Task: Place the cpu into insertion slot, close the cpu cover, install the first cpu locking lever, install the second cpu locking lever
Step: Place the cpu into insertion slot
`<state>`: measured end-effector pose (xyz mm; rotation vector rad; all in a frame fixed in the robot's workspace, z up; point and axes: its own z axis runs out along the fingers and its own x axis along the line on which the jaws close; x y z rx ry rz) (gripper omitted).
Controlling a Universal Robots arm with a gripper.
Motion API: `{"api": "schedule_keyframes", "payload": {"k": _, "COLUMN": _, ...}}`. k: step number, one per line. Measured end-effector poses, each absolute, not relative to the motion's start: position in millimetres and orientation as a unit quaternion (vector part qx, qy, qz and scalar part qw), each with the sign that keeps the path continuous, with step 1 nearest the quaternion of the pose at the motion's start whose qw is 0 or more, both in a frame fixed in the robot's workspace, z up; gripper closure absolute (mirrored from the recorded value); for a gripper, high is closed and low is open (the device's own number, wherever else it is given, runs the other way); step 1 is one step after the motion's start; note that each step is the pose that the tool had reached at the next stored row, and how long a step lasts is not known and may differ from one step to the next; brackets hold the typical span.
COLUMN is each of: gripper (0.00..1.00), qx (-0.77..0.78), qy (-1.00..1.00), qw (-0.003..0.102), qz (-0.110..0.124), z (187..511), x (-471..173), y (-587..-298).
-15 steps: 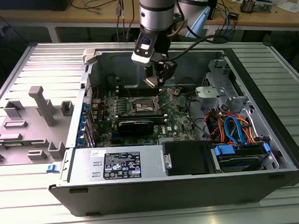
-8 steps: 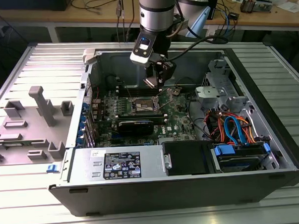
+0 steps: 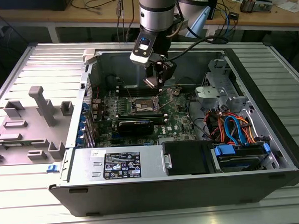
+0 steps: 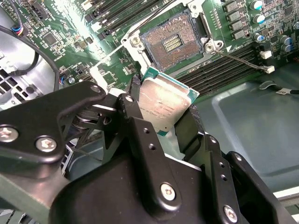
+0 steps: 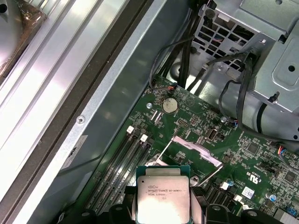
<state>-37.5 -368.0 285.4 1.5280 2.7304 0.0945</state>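
My gripper [image 3: 154, 82] hangs inside the open computer case, above the motherboard, shut on the cpu. The cpu [image 4: 163, 103] is a flat square chip with a dull silver top and green edge, pinched between the black fingers [image 4: 140, 126]; it also shows in the first wrist view [image 5: 162, 198]. The insertion slot [image 4: 173, 42] lies open on the board just beyond the chip, its contact field bare and its silver rim around it; in the exterior view the slot [image 3: 142, 106] sits below the gripper. The cpu cover [image 5: 196, 150] stands raised, tilted off the socket.
Long black memory slots [image 4: 219, 70] run beside the socket. A black card [image 3: 136, 126] lies across the board in front. Drive cage [image 3: 218, 89], coloured cables [image 3: 234, 125] and the power supply [image 3: 119, 163] crowd the case. A grey fixture [image 3: 40, 112] stands at the exterior view's left.
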Motion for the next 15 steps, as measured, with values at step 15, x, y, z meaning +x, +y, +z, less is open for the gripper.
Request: {"api": "schedule_keyframes", "payload": {"k": 15, "gripper": 0.46, "qx": 0.602, "qy": 0.798, "qw": 0.005, "qz": 0.025, "z": 269.5, "x": -48.5, "y": -369.0}}
